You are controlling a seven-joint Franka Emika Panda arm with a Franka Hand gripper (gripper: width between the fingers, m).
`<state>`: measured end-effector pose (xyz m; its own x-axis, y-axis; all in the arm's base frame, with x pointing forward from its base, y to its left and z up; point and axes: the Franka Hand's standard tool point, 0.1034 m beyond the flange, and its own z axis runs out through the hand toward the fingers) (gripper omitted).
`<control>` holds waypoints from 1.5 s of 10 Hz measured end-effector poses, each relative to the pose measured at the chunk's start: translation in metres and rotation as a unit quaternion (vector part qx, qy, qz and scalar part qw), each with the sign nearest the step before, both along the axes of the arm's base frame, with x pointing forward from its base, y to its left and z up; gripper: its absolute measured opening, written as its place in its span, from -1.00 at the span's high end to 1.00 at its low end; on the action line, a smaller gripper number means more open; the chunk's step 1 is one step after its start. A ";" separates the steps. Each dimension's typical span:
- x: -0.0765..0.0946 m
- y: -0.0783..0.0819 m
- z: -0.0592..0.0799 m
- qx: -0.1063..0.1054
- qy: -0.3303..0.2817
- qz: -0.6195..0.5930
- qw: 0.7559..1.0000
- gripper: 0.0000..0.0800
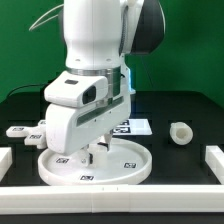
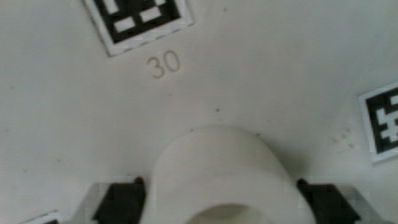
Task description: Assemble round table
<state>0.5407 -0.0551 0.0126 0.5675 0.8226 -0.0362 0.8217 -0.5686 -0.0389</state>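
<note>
Hub (image 2: 222, 170) of round disc (image 1: 95, 172) gripped: pincer (image 2: 219, 200) closed on it, fingers (image 2: 118, 203) either side, likely to drag disc into position on tabletop (image 1: 188, 165); leg (image 1: 180, 133) well apart, exterior view's right, not yet fitted.

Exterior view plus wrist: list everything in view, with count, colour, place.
disc: 1, white, tagged, front centre of table, under the pincer
hub: 1, white, disc centre
leg: 1, white, exterior view's right, apart from disc
foot: 1, white, tagged, exterior view's left, behind disc
marker board: 1, white with black tags, behind disc, partly hidden by arm
bars: 3 seen, white, along the table's front and both side edges
table: 1, black
wall: 1, green, behind table
arm: 1, white, centre, reaching down
pincer: 1, dark fingers, shut on hub
</note>
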 end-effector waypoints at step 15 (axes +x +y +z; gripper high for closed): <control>0.026 0.086 0.001 0.011 -0.004 0.029 1.000 -0.02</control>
<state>0.5668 0.0305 0.0132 0.5191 0.8546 -0.0140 0.8535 -0.5192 -0.0436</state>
